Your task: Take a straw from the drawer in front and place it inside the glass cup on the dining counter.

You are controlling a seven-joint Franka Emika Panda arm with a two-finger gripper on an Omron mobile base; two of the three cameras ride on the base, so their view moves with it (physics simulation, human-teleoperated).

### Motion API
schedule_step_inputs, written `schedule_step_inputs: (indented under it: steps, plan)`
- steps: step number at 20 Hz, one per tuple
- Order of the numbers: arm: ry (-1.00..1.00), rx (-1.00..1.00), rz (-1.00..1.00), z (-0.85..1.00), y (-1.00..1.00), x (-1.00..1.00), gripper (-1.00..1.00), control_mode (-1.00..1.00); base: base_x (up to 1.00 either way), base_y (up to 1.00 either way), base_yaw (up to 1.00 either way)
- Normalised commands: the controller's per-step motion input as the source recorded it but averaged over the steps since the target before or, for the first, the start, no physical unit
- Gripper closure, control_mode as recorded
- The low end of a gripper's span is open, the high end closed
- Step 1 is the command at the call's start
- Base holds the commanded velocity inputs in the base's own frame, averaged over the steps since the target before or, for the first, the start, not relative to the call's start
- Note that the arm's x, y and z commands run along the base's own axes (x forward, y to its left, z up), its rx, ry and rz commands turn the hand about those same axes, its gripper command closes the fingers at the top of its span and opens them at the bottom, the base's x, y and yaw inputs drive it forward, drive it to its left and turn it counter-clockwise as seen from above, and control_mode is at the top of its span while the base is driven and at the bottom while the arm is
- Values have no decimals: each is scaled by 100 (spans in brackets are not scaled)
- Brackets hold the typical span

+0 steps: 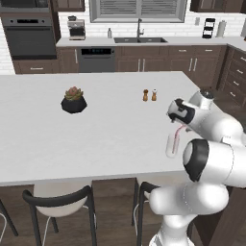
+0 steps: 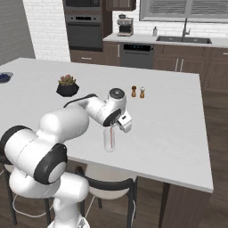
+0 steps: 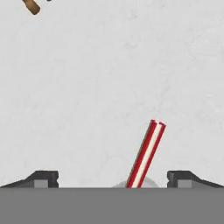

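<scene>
A: Straw (image 1: pixel 178 137)?
B: In the glass cup (image 1: pixel 172 146), on the dining counter (image 1: pixel 96 129) near its front edge, toward the right corner. Long axis close to upright, leaning a bit, top end sticking out above the rim. The hand view shows red and white stripes running along it.

A: Gripper (image 3: pixel 112 178)?
B: Jaws spread wide, one fingertip (image 3: pixel 43 178) well off to each side of the straw, touching nothing, holding nothing. Hand sits right above the cup.

A: Any writing or labels?
B: None legible.

A: Other stuff on the counter?
B: Two brown shakers (image 1: pixel 149 95) further back, potted succulent (image 1: pixel 73 100) toward the left.
</scene>
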Motion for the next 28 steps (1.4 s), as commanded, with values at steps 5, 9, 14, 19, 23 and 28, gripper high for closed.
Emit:
schedule_step_inputs:
  steps: [5,9,14,19,23,28]
  plan:
    - [9,-8,-5,14,9,-6,-100,-100,0,0,0]
    - [2,-3,-3,38,10,-26,-100,-100,0,0,0]
    - [0,-2,-3,67,0,-66,-100,-100,0,0,0]
    - [5,0,0,75,15,-80,-100,-100,0,0,0]
    - [12,0,0,81,39,-71,-100,-100,0,0,0]
    - [18,0,3,57,66,-62,-100,-100,0,0,0]
